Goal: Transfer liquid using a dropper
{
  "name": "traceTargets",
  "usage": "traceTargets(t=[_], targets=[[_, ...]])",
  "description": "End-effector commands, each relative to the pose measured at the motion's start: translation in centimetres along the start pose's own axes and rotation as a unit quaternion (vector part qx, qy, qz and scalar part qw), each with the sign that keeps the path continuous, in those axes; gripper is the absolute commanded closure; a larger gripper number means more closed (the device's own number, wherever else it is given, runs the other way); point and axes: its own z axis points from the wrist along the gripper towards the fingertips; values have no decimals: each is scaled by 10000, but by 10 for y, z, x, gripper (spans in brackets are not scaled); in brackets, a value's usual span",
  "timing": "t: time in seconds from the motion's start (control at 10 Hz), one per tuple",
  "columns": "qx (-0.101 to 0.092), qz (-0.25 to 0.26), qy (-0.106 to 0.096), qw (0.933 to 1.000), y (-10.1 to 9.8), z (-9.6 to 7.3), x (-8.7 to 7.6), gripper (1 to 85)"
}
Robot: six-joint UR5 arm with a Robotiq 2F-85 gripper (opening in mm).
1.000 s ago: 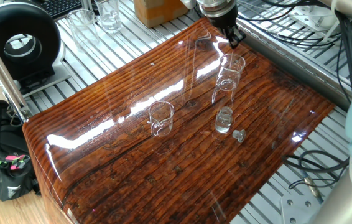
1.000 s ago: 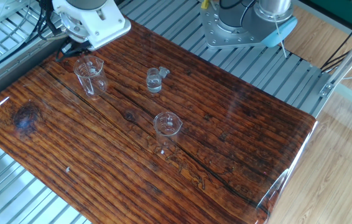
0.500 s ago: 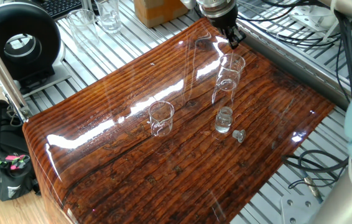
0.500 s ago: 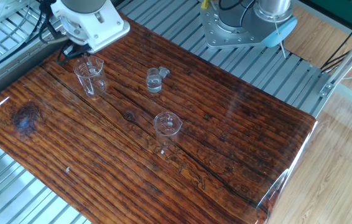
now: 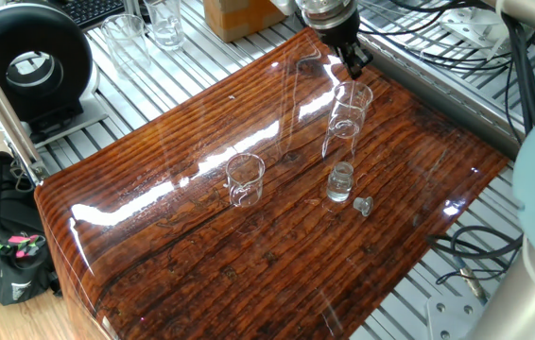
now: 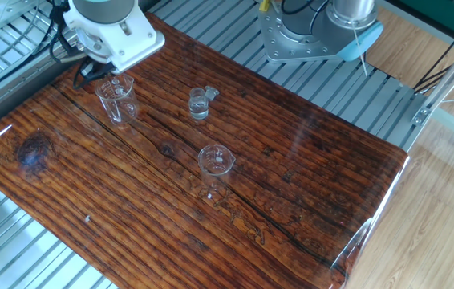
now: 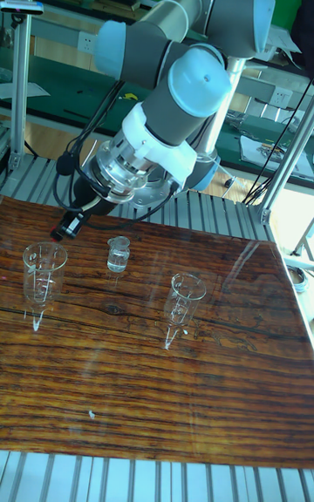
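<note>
My gripper [image 5: 353,62] hangs tilted over the far edge of the wooden table, just behind and above a clear glass beaker [image 5: 348,117]. The other fixed view shows the gripper [image 6: 87,72] above that beaker [image 6: 116,98]; in the tall view the gripper [image 7: 68,227] sits above the beaker [image 7: 42,268]. Its dark fingers look close together, and a bit of a red bulb shows at their tips. Clear liquid shows in the small bottle. A small clear bottle [image 5: 340,182] stands open with its stopper [image 5: 363,205] beside it.
A second clear beaker [image 5: 245,179] stands near the middle of the glossy table [image 5: 201,264]. More glassware [image 5: 145,28] and a black round device [image 5: 26,66] sit off the table at the back left. The arm's base [image 6: 315,32] stands beside the table.
The gripper has shifted slightly down. The glassware has not moved.
</note>
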Motion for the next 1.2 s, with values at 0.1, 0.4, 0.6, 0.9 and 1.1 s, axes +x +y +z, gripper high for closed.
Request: traceTargets(t=[0.1, 0.4, 0.6, 0.9, 1.1], targets=[[-22, -50, -64, 10000, -4, 9, -5, 840], [-47, -90, -22, 9999, -4, 14, -3, 740], [-59, -104, -58, 9999, -4, 14, -5, 697], [-62, -115, -81, 9999, -6, 16, -7, 703], [-31, -106, -77, 9999, -7, 16, -7, 703]])
